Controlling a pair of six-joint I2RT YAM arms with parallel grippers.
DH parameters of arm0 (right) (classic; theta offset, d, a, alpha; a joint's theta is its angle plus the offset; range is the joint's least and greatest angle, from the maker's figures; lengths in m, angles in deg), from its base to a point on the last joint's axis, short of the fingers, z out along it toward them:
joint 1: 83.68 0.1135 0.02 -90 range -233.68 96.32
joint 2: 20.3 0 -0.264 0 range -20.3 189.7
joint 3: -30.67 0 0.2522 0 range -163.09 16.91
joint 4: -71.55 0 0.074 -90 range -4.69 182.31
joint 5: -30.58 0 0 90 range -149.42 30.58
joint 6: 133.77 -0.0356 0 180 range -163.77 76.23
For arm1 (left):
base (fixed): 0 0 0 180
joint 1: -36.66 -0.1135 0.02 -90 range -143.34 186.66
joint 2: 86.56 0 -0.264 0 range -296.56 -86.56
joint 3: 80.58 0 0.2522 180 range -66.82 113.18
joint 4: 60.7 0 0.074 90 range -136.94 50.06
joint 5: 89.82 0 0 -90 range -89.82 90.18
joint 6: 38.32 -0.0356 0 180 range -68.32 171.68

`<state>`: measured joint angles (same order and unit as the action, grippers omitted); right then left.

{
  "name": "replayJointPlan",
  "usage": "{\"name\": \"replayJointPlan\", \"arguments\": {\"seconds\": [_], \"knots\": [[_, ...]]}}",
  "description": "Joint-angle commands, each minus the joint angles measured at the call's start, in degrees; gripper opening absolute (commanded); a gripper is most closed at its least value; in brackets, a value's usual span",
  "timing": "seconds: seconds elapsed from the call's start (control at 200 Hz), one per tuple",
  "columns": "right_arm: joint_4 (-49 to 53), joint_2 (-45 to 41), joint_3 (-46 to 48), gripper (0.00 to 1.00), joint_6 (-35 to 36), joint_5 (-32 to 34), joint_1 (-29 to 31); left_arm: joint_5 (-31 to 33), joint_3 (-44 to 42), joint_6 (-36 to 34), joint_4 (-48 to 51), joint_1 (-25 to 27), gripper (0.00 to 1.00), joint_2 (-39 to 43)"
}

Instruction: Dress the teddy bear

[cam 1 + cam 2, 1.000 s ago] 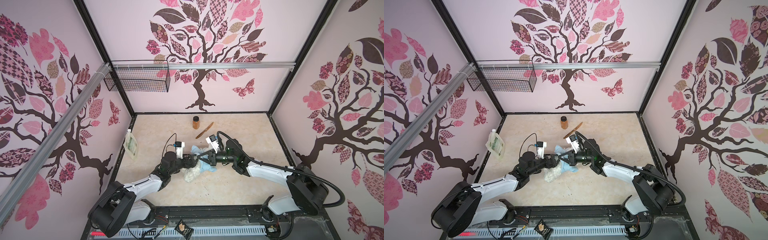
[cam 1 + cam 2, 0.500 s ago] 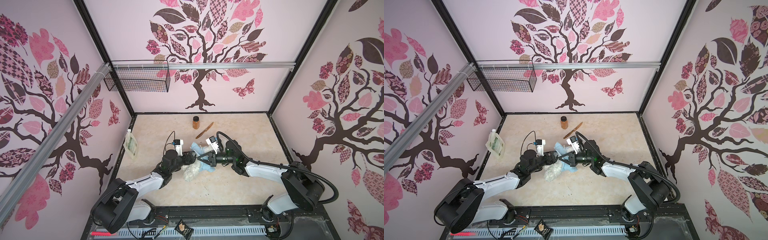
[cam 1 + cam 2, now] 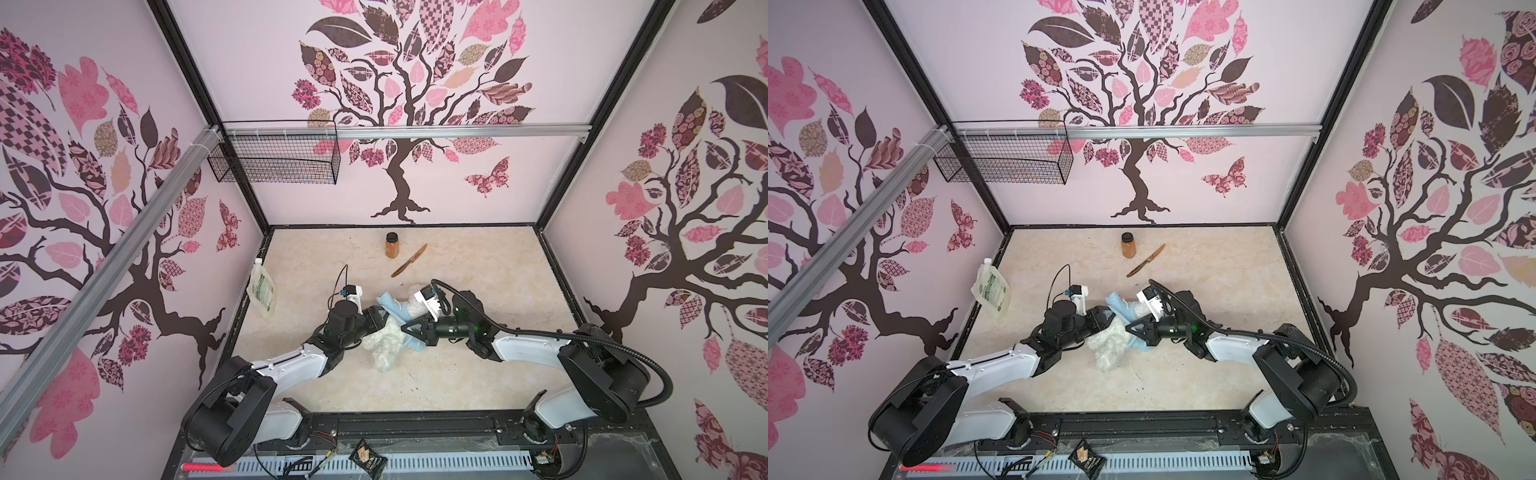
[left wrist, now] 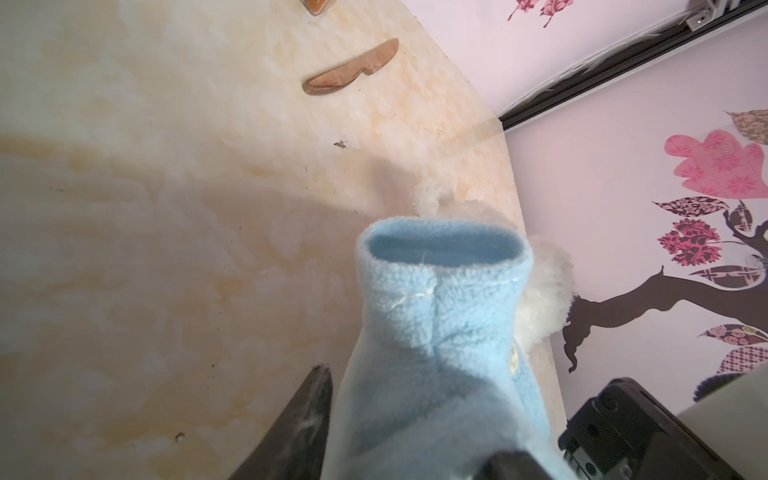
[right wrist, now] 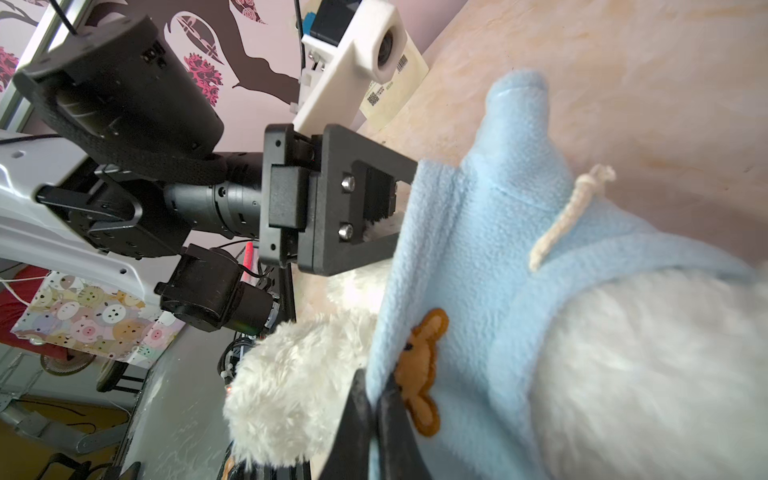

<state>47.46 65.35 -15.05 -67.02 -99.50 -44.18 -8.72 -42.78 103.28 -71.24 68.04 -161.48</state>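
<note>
1. The step in hand looks like pulling the garment onto the body: a light blue fleece shirt (image 5: pixel 478 249) already wraps the torso of the fluffy white plush teddy bear (image 3: pixel 384 338), which lies on the marbled beige tabletop (image 3: pixel 478 270) between the two grippers, touching both
2. The right gripper (image 5: pixel 376 386) has its jaws pinched tight on the shirt's hem, right beside the tan bear-face patch (image 5: pixel 419 374); a shaggy white limb sits just beside its tips
3. The left gripper (image 3: pixel 379 318) has the shirt's tubular sleeve (image 4: pixel 440 291) running out between its dark fingers (image 4: pixel 307 415), with the cuff beyond the tips. The jaws stand partly apart on either side, and I cannot tell whether they actually squeeze the fleece
4. The cuff looks hollow with no paw showing, so the next move probably calls for the right gripper to let go of the hem while the left draws the sleeve along the arm
5. The fleece is nubbly, soft and stretchy, so it should bunch rather than slide; the long, springy plush pile is likely to drag against it. A cream twisted cord (image 5: pixel 569 216) dangles at the neckline, well beyond the right gripper's tips
</note>
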Motion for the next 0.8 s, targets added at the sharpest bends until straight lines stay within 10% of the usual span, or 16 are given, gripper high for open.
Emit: {"name": "replayJointPlan", "arguments": {"seconds": [0.0,0.35,0.795], "knots": [[1.9,-2.4,2.5,0.0,2.2,-8.5,1.3,14.7,2.8,5.7,1.5,-3.9,0.45,-0.6],[16.6,0.3,-3.5,0.0,4.5,12.8,-0.1,-3.0,0.7,-0.4,-1.1,-1.4,0.68,-2.5],[21.3,0.5,-7.8,0.13,12.0,19.6,-0.3,-17.9,-1.3,-6.2,7.8,2.1,0.86,6.6]]}}
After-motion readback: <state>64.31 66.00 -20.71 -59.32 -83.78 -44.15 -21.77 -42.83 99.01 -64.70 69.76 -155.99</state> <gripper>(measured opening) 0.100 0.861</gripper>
